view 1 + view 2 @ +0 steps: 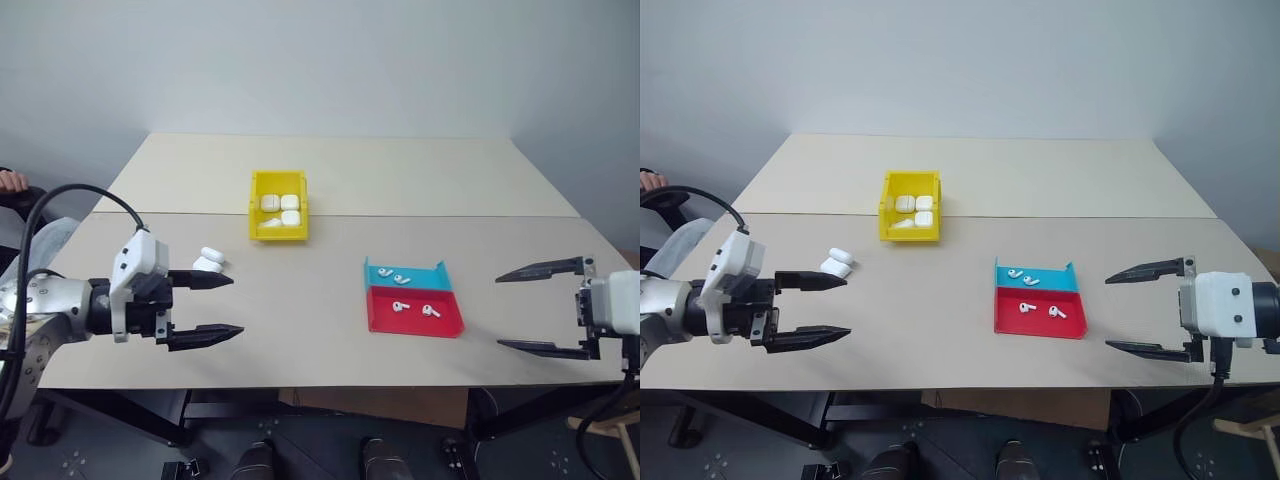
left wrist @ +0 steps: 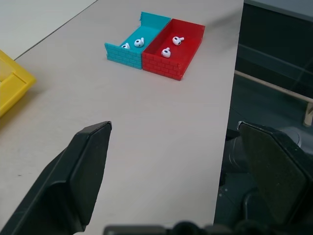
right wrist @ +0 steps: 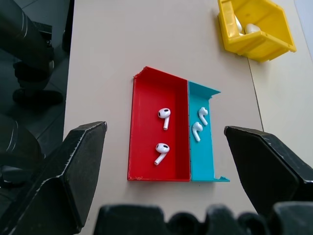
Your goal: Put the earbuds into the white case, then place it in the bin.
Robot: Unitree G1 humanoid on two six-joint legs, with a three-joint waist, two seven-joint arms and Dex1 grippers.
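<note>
Where bin sits, cases inside

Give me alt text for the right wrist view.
A red tray and a teal tray sit side by side on a beige table, each holding two white earbuds. The right gripper hangs open above; the yellow bin stands beyond.

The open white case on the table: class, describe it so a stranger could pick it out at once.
Start at the yellow bin near the middle of the table. Look toward the left gripper: the open white case sits alone on the bare tabletop. The other white cases lie inside the bin.
</note>
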